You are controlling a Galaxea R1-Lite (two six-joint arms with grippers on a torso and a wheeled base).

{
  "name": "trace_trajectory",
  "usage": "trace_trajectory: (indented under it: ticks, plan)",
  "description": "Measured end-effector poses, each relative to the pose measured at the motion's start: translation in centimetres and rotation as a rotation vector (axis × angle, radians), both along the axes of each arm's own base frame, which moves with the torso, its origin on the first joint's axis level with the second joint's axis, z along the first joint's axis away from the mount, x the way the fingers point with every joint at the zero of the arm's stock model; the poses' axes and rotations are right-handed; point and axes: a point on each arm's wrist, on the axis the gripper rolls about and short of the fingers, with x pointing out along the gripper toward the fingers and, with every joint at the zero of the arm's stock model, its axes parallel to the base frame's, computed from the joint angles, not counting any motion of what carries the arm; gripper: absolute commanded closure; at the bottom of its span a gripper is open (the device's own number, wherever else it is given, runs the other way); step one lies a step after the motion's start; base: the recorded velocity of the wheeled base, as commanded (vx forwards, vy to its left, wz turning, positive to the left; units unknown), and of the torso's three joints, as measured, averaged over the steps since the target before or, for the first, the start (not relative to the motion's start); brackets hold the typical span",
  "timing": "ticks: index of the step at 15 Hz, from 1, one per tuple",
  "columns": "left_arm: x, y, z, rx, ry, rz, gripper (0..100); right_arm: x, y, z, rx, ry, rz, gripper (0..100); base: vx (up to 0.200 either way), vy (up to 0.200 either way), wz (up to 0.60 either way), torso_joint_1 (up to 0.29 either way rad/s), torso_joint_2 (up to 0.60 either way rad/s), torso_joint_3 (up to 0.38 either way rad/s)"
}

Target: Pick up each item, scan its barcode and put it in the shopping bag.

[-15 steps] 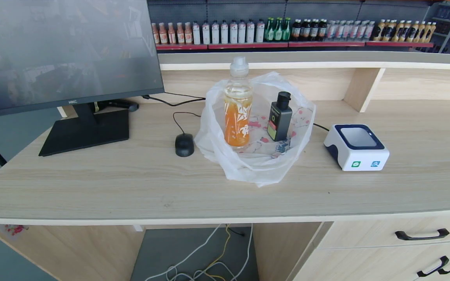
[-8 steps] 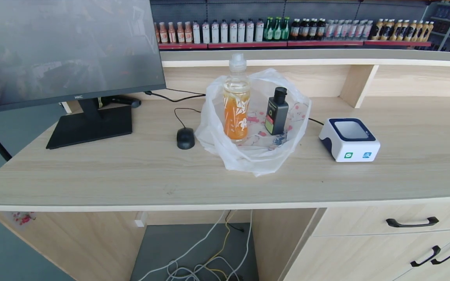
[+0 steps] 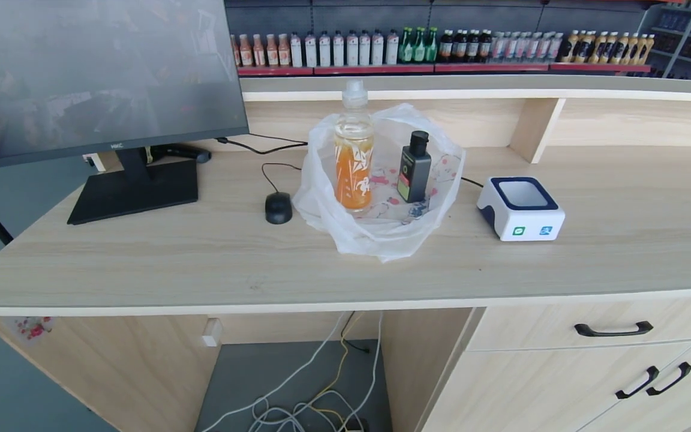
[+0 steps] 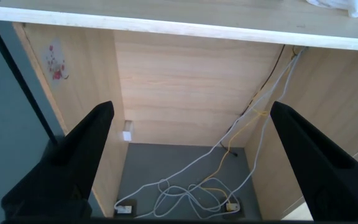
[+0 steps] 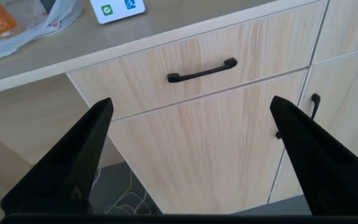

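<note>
Standing upright inside the white shopping bag [image 3: 320,201], at the twelve o'clock middle of the wooden counter [image 3: 201,258], two items are sitting side by side. An orange drink bottle [image 3: 353,162] is occupying the nine o'clock side of the bag, and a small dark bottle [image 3: 414,171] with a black cap is occupying the three o'clock side. The two are near each other but not touching. The bag's rim is lying folded down and open around them, which is likely keeping the mouth wide for dropping things in.

A white and navy barcode scanner [image 3: 520,209] is sitting just beside the bag at its three o'clock, its window facing up, close enough for an item to pass over it on the way in. A black mouse [image 3: 278,207] is lying at the bag's nine o'clock, and a dark monitor [image 3: 93,72] is standing at ten o'clock.

The left gripper [image 4: 191,106] is held above the counter's height, facing loose cables [image 4: 191,186] in the knee space, its fingers spread wide with nothing between them. The right gripper [image 5: 191,99] is facing a drawer [image 5: 241,99], likewise spread wide and carrying nothing.

With both items resting in the bag and both arms held high and unloaded, the packing is looking complete.
</note>
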Motion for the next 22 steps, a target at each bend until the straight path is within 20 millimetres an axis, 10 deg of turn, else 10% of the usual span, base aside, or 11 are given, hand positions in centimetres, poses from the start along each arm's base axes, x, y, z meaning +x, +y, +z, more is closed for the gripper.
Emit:
trace_trajectory:
  ticks: [22]
  plan:
    - [0.0, 0.0, 0.01, -0.002, -0.001, 0.0, 0, 0.04, 0.17, -0.35, -0.15, 0.054, 0.07, 0, 0.0, -0.145, 0.0, 0.004, 0.0, 0.002]
